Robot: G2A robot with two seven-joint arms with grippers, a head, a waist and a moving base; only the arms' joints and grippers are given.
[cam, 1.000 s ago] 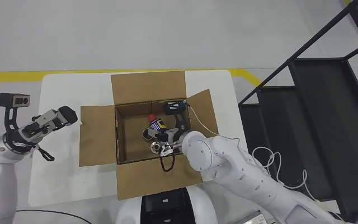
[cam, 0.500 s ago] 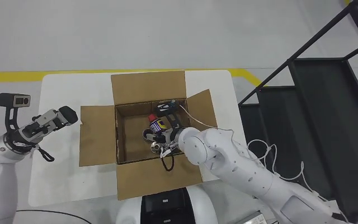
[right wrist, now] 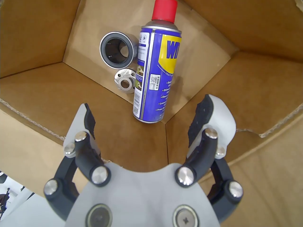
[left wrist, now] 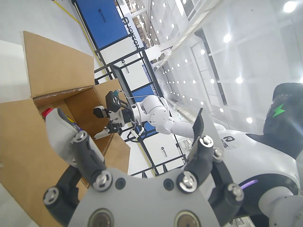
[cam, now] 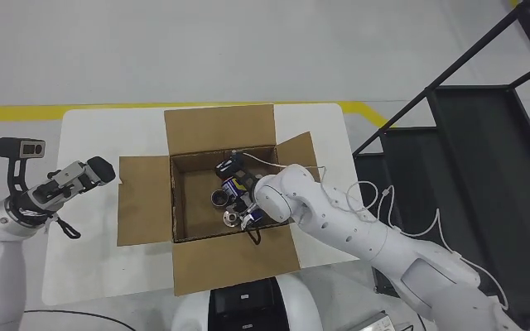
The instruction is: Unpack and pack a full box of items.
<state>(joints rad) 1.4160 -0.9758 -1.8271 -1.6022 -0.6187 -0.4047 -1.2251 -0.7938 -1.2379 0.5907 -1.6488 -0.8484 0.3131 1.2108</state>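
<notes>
Your right end effector (right wrist: 146, 102) hangs released and empty above the open box (right wrist: 35, 90). Its jaws are spread wide, and the spray can (right wrist: 156, 72) is lined up between them. The step in hand appears to be unpacking that can.

The can sits toward the right of the box floor, on its side with the red cap toward the back.

1. Descend over the can with the jaws spread until both pads bracket the blue body below the shoulder.
2. Do not close on the cap, which is likely to slip.
3. Just left of the can lie a small metal flange (right wrist: 124, 81) and, beyond it, a metal sleeve (right wrist: 116, 49). Keep the finger on that side off both, since a nudge may roll the sleeve.
4. Watch the box wall close to the can's base, where room looks tight.
5. Lift straight up until the base clears the flaps.

Farther left, your left end effector (left wrist: 125, 116) hangs released over the surface (cam: 91, 248), well apart from the box interior. Leave it parked.
</notes>
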